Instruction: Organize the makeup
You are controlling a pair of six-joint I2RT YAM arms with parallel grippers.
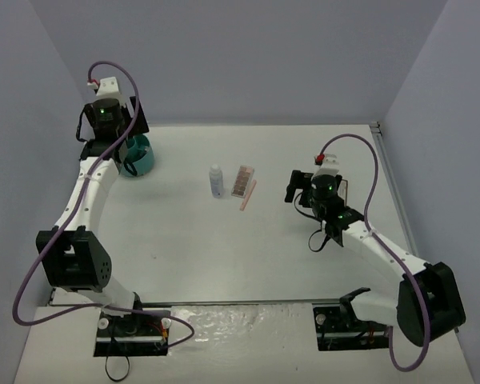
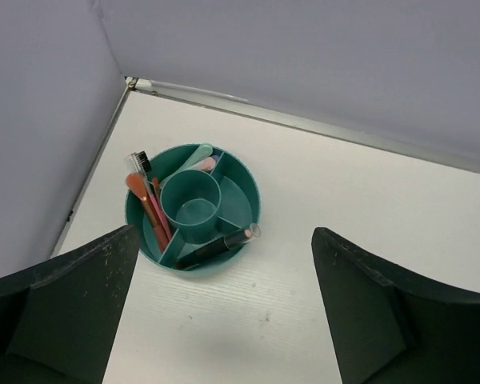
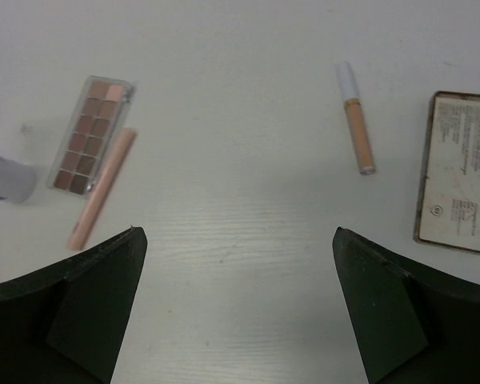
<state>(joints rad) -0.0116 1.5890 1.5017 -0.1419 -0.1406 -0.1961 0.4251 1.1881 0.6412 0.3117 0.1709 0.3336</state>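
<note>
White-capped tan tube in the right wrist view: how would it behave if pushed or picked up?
The white-capped tan tube lies flat on the table and looks round, so a sideways push would probably roll it. It is slim and small, so likely light and stiff. Its smooth shell might slip when squeezed.

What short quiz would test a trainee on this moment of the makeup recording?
1. True or false: the palette lies in the tub.
2. What lies beside the palette? A) pink stick; B) comb; C) sponge.
3. Which gripper hangs over the tub?
Key: 1 false; 2 A; 3 the left gripper.
</note>
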